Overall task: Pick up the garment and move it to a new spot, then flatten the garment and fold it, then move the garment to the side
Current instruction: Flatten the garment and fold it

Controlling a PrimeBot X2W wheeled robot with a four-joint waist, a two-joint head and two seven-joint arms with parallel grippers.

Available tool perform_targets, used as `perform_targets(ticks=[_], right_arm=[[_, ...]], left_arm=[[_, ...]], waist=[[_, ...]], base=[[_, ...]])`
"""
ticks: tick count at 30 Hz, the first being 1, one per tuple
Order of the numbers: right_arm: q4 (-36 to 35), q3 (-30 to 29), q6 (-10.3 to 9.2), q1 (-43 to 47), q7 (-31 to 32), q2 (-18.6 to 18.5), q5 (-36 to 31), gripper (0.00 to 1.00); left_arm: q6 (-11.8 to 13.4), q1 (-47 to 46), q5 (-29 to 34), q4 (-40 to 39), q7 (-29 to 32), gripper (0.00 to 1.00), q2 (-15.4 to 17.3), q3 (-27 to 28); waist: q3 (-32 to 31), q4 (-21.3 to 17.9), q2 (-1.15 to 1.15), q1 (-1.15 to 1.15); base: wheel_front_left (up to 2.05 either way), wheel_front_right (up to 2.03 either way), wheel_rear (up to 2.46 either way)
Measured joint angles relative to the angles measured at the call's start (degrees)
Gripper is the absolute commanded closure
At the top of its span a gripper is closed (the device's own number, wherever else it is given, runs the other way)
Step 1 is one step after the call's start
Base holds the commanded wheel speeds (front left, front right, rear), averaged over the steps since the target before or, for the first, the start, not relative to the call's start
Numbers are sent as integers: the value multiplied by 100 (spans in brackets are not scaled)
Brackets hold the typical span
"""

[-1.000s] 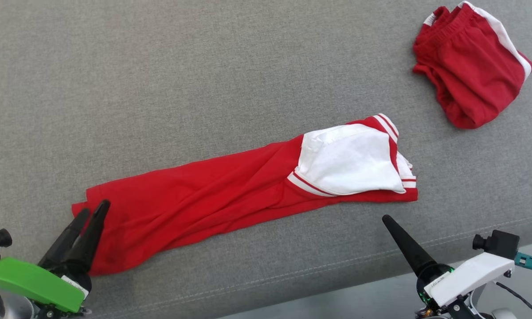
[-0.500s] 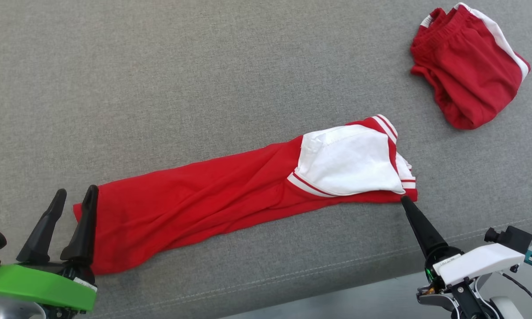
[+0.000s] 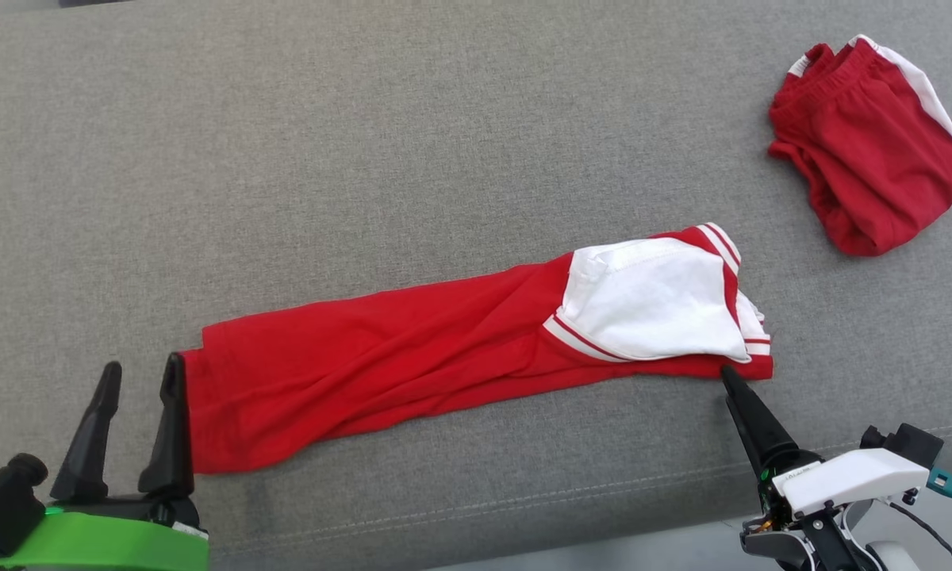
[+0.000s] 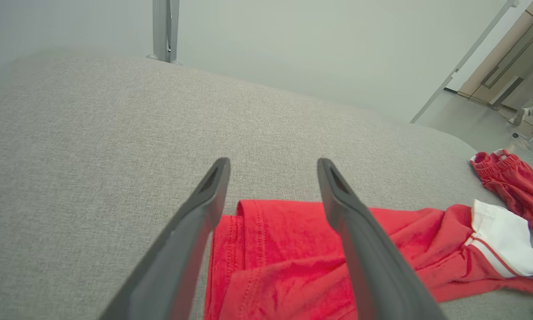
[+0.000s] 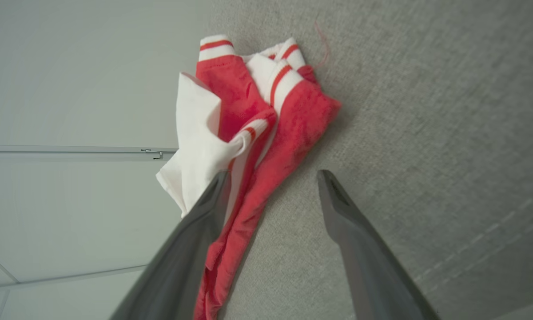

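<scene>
no readable text, no legible labels or numbers

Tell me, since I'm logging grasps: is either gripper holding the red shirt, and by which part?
Nothing is held: left gripper and right gripper stand open at opposite ends of the red shirt.

Parted fingers (image 4: 191,240) frame the red garment (image 4: 284,253) corner.

Head camera high, looking steeply down on the grey cushion (image 3: 365,119); left wrist camera low and close at the hem end of the red shirt (image 4: 284,249), facing across it; right wrist camera close at the white sleeve end, rolled sideways; all three share the shirt.
</scene>
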Motion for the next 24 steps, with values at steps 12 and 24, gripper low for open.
perform_targets(ticks=[12, 24], right_arm=[[421, 147, 47, -193, 2, 44, 88, 0], [709, 76, 49, -416, -118, 131, 336, 0]], left_arm=[[55, 184, 514, 99, -101, 0, -366, 46], [75, 357, 656, 87, -120, 0, -621, 83]], waist=[[-303, 202, 0, 0], [-489, 222, 0, 0]], base=[[0, 0, 0], [0, 0, 0]])
